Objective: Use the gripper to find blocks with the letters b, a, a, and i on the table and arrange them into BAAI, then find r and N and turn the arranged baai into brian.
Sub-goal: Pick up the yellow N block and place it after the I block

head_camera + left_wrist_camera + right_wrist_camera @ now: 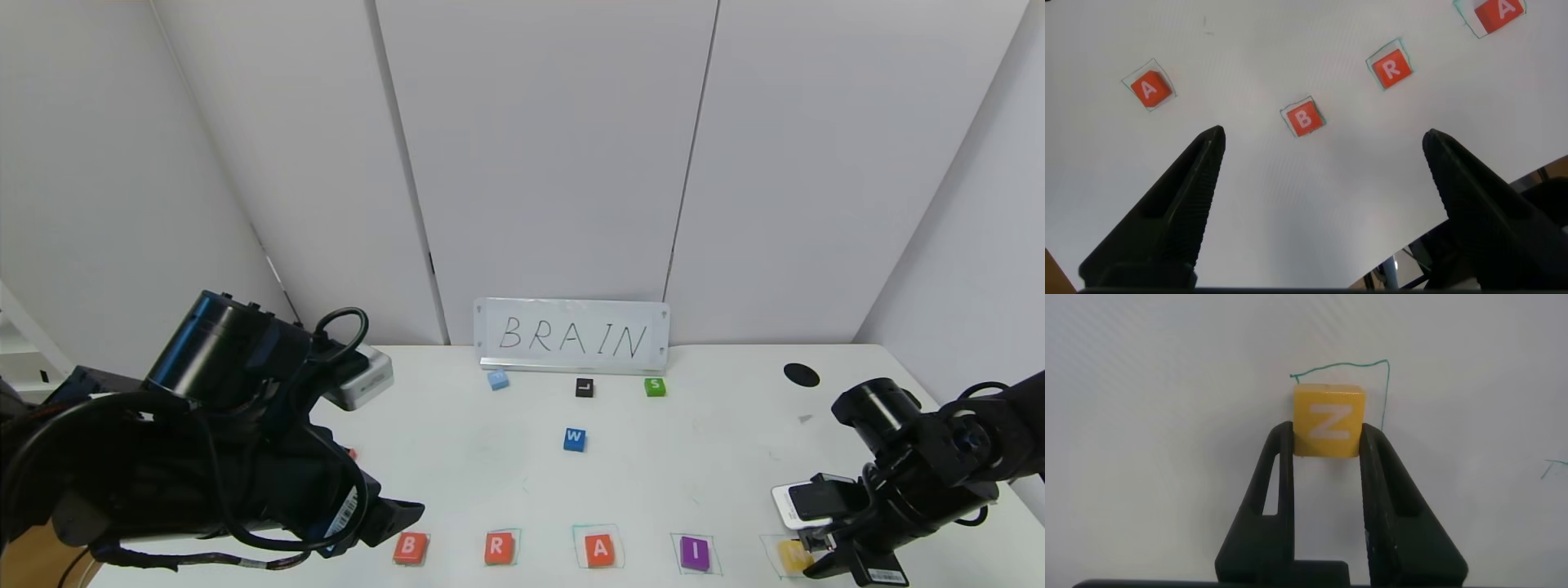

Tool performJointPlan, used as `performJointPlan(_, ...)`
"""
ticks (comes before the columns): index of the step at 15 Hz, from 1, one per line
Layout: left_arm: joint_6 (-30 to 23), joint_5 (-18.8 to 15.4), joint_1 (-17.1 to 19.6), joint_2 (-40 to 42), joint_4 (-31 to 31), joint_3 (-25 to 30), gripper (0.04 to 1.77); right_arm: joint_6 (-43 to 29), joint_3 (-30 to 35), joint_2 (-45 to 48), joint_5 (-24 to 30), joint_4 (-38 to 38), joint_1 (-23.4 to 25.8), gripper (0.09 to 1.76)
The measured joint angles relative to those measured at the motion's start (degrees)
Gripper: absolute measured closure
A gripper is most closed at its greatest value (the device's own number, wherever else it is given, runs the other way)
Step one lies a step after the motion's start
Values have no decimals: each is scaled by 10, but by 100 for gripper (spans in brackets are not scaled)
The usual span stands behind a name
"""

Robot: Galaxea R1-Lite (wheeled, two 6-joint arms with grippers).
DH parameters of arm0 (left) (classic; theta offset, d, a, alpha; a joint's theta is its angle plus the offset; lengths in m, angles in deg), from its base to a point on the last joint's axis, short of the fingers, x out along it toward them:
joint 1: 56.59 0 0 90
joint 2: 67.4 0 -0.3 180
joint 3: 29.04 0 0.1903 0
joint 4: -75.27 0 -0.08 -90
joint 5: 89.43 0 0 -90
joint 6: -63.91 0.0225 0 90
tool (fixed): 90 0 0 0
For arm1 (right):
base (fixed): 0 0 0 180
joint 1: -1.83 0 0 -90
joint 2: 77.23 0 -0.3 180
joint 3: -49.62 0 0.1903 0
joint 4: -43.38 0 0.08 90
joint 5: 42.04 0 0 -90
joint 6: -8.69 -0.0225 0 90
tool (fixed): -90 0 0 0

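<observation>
**Yellow N pinched at the row's right end**

Left gripper [392, 514] hovered spread beside the B block [411, 548]. Rightward sat R [499, 547], A [600, 550] and purple I [695, 553]. Right gripper [804, 549] clamped N [1328, 420] on the table [694, 457]; blue W [574, 438] lay behind.

The table [702, 457] was white, marked with thin green hand-drawn squares and a black round hole [801, 375]. The B block [411, 548], R block [499, 548] and A block [600, 550] were orange-red with white letters. The I block [695, 553] was purple, the N block [1328, 420] yellow, the W block [574, 439] blue, the S block [655, 386] green. Both grippers were black.
</observation>
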Motion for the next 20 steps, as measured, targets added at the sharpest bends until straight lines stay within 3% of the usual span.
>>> performJointPlan(13, 0, 1, -7, -16, 0, 4, 9, 4, 5, -34, 5, -30, 1, 131)
performJointPlan(20, 0, 1, -7, -18, 0, 4, 9, 6, 5, -44, 5, -35, 3, 66)
